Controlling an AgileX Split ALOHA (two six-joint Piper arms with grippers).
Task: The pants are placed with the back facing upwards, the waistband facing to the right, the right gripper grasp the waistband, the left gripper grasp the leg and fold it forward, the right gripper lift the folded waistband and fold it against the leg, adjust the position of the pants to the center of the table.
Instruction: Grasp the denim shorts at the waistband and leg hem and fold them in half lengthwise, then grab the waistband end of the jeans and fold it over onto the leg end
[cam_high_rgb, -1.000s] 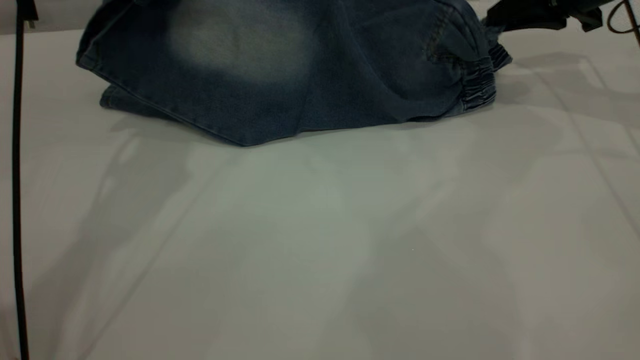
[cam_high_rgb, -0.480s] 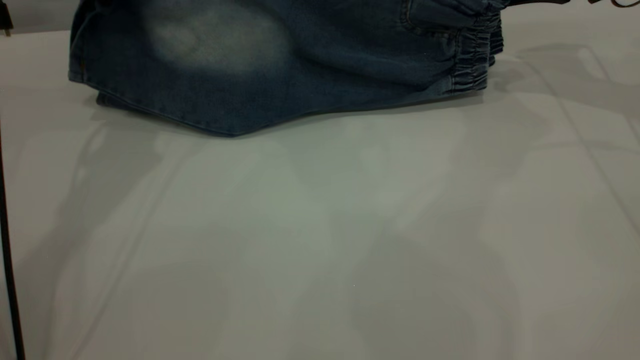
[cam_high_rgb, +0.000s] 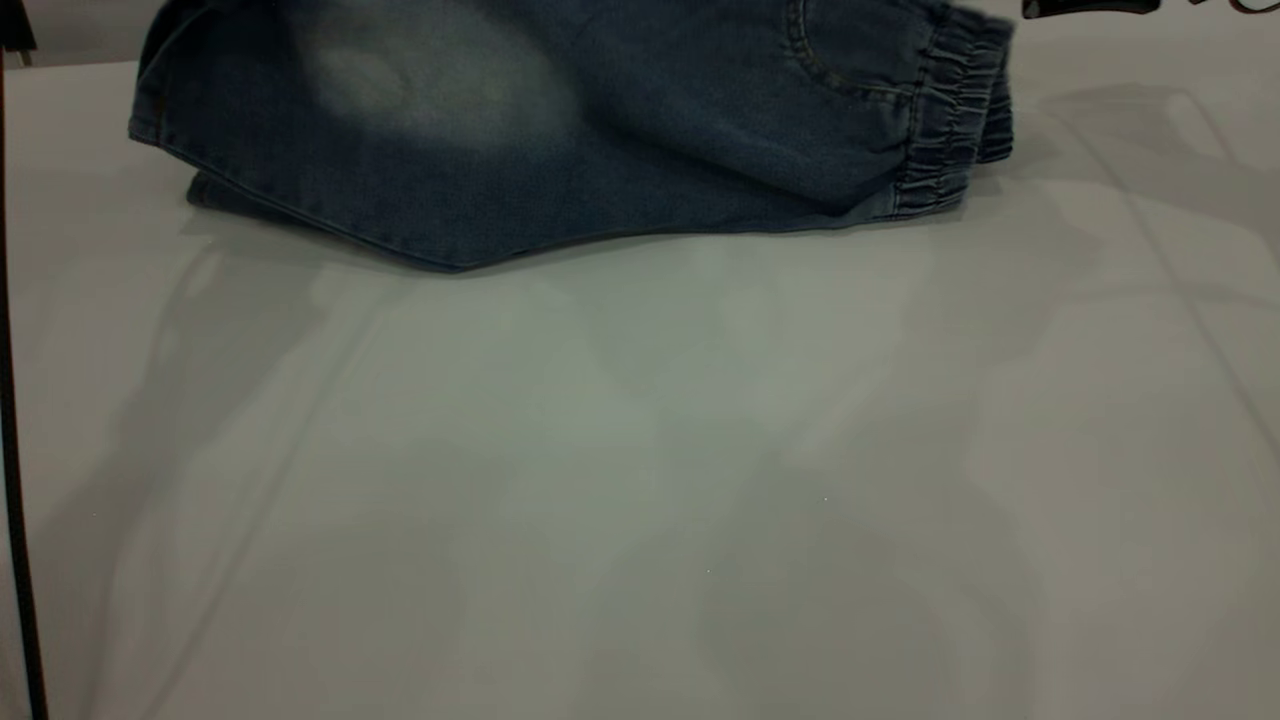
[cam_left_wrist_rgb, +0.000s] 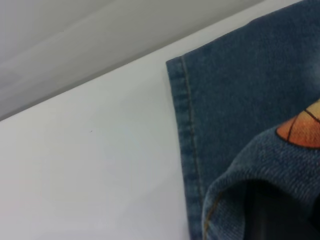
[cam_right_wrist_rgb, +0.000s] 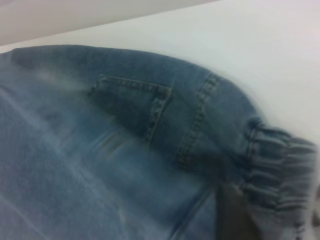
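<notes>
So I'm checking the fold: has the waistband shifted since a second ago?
Yes. The waistband sits lower in the picture and closer to the table's near edge than before, now lying flatter against it.

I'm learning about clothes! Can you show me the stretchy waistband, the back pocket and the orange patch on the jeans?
waistband (cam_high_rgb: 950, 120): exterior view, on its gathered elastic.
back pocket (cam_right_wrist_rgb: 127, 102): right wrist view, on the pocket's middle.
orange patch (cam_left_wrist_rgb: 302, 130): left wrist view, on its orange face.

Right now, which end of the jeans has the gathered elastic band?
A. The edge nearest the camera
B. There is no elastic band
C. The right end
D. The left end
C: in the exterior view the puckered waistband sits at the right end of the jeans, while the left end shows plain hems.
</notes>
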